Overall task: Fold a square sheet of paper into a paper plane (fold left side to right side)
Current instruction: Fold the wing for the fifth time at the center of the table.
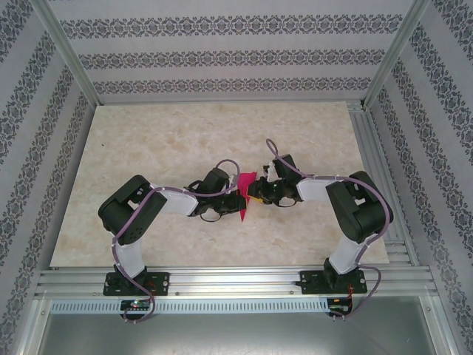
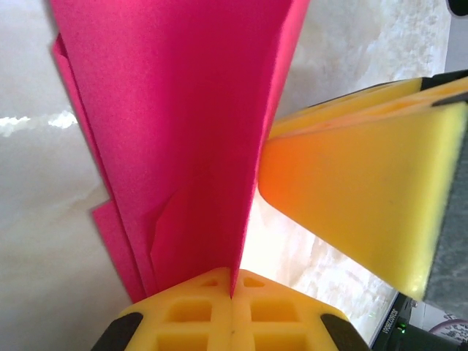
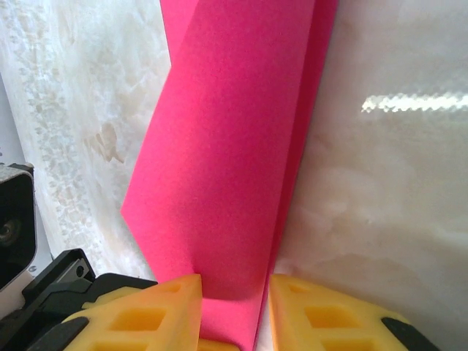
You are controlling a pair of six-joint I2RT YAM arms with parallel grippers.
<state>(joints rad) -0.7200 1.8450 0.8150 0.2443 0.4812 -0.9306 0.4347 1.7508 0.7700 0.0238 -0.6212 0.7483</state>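
The magenta-pink sheet of paper (image 1: pixel 244 194) is a folded, layered wedge at the table's middle, its narrow tip pointing toward the near edge. My left gripper (image 1: pixel 233 198) reaches it from the left. In the left wrist view the left gripper (image 2: pixel 235 284) is shut, its yellow pads pinching an upright edge of the paper (image 2: pixel 183 131). My right gripper (image 1: pixel 256 194) comes in from the right. Its yellow fingers (image 3: pixel 153 311) stand apart on either side of a curved flap of the paper (image 3: pixel 234 146), so the right gripper (image 3: pixel 234 296) is only partly open. One right finger (image 2: pixel 365 190) hangs beside the sheet.
The beige marble tabletop (image 1: pixel 148 148) spreads wide around the arms. Aluminium rails (image 1: pixel 222 281) line the near edge and another rail (image 1: pixel 384 185) runs along the right side. Patterned walls (image 1: pixel 222 59) close in the back and sides. Part of the left arm's black housing (image 3: pixel 14 227) sits close by.
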